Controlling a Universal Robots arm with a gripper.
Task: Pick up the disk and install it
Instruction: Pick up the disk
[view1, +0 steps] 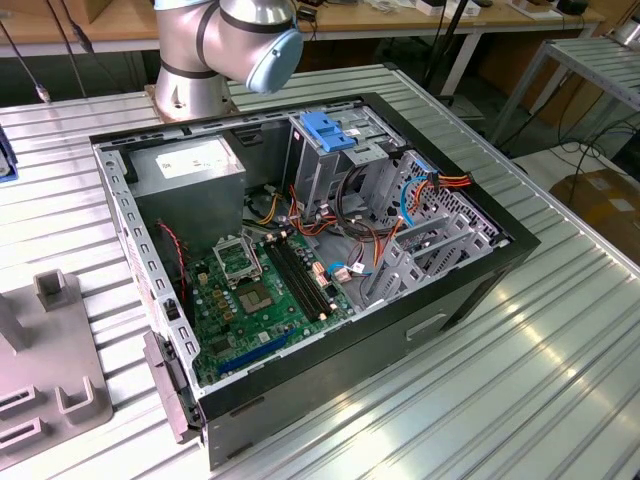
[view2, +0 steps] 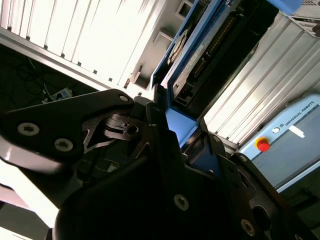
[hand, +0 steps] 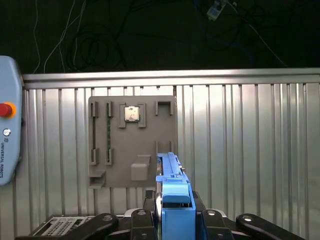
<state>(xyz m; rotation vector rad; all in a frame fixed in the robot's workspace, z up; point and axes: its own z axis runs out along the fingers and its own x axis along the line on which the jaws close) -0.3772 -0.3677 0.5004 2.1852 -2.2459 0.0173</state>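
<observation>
One hand (hand: 174, 216) — clamped on the disk (hand: 170, 172), edge-on, over table (hand: 240, 150)

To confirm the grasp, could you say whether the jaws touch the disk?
Touching: the first wrist view shows the gripper pressing both sides of the disk.

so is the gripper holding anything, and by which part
The gripper is shut on the disk, clamped at one end of its blue carrier.

Silver, blue-capped arm (view1: 195, 45); black tool (hand: 175, 219)
</observation>
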